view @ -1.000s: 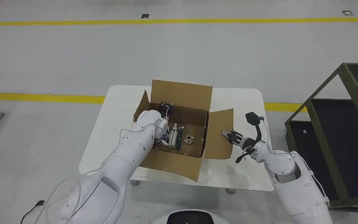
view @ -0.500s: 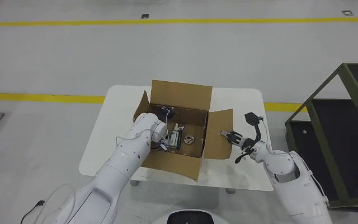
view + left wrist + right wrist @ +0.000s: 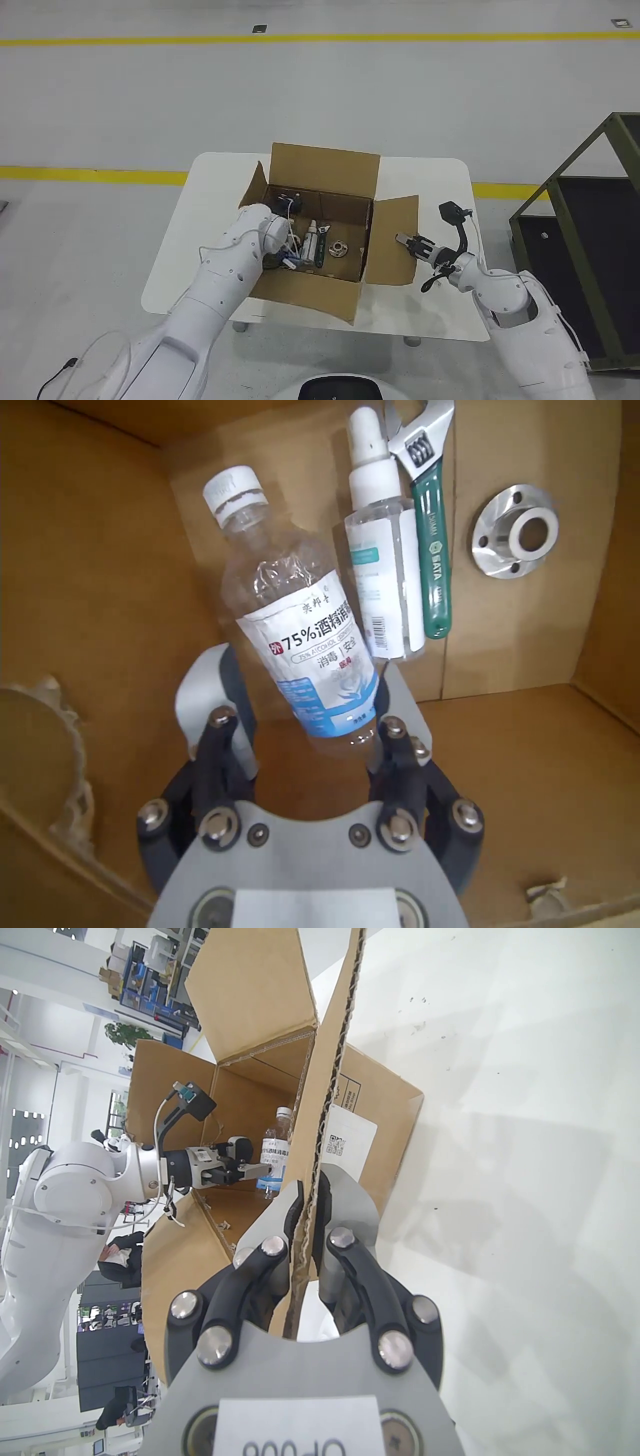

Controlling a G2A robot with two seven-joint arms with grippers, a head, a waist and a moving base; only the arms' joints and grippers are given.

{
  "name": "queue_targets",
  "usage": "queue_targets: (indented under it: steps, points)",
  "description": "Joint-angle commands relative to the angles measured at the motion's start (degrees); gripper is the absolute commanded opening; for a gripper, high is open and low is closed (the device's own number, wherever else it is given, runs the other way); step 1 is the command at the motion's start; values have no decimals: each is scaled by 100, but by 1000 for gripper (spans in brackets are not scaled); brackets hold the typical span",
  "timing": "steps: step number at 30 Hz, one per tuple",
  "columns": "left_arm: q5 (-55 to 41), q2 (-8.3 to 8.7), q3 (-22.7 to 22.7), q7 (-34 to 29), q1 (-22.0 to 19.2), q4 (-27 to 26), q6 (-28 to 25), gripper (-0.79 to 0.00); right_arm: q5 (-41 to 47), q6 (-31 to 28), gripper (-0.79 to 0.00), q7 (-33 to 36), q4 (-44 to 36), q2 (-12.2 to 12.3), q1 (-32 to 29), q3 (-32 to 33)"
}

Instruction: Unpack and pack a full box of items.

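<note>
An open cardboard box stands on the white table. My left gripper is inside it, open around the lower end of a clear alcohol bottle with a white cap. Flat on the box floor lie a spray bottle, a green-handled wrench and a metal flange. My right gripper is shut on the edge of the box's right flap. From that side the left gripper and the bottle show inside the box.
Bare table surface lies to the left of the box and at the back right. A dark green metal rack stands on the floor to the right of the table. The box walls close in around the left gripper.
The left arm has shifted slightly toward the box's near side with its gripper opening. The right arm has not moved.
</note>
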Motion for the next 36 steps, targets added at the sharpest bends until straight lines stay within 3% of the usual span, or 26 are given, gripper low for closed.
queue_targets:
  steps: [1,5,14,29,31,32,36]
  points:
    - [-202,-7,-75,-13,-22,25,19,0,1,8,-785,-6,5,2,2,1]
    - [-643,-28,-246,-31,-58,177,166,0,-6,14,-785,-3,6,7,1,-3]
    - [-561,-155,-44,565,-161,808,254,0,-13,-2,-785,-7,-44,10,-7,-53]
    - [-621,-431,228,999,-526,1796,132,0,-20,23,-785,28,-93,33,-54,-34]
    - [-614,-458,250,1051,-557,1918,127,-126,-29,29,-785,21,-93,35,-49,-36]
    - [-601,-472,267,1069,-563,1981,130,-256,-30,32,-785,16,-95,35,-50,-37]
    - [-580,-524,310,1138,-617,2153,137,-354,-26,38,-785,16,-95,39,-49,-35]
